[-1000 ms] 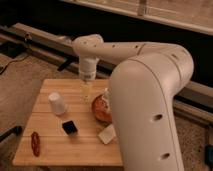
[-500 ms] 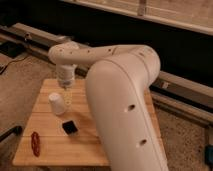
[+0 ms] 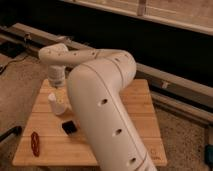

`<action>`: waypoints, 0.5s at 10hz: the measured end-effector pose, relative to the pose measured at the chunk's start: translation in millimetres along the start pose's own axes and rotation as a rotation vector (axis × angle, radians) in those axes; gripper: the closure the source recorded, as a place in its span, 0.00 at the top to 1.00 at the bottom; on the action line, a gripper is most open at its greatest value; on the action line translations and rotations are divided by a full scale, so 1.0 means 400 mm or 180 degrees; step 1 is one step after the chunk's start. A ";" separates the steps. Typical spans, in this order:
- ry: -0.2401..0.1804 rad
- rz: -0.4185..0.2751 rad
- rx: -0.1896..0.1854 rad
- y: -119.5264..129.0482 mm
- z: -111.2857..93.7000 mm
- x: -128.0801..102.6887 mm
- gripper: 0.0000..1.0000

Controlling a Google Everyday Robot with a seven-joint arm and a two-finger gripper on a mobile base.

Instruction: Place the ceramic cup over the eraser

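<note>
One bulky arm link (image 3: 107,115) fills the foreground, hiding much of the wooden table (image 3: 135,102). Left of it, near the front edge, lies a red object (image 3: 35,142). Behind that sits the eraser (image 3: 69,127), uncovered and just apart from the ceramic cup (image 3: 56,103). The gripper (image 3: 59,86) hangs above the table near the cup, fingers spread wide, seemingly about to grasp it. Whether the cup holds anything cannot be told.

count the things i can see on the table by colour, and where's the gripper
white: 1, the ceramic cup
black: 1, the eraser
red: 1, an elongated object
total: 3
the gripper hangs above the table near the ceramic cup; the arm hides part of the table
</note>
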 end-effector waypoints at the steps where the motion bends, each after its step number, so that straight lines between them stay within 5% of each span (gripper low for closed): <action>1: 0.0001 -0.0065 -0.0014 -0.016 0.013 -0.016 0.80; 5: 0.0037 -0.0186 -0.0068 -0.031 0.061 -0.041 0.80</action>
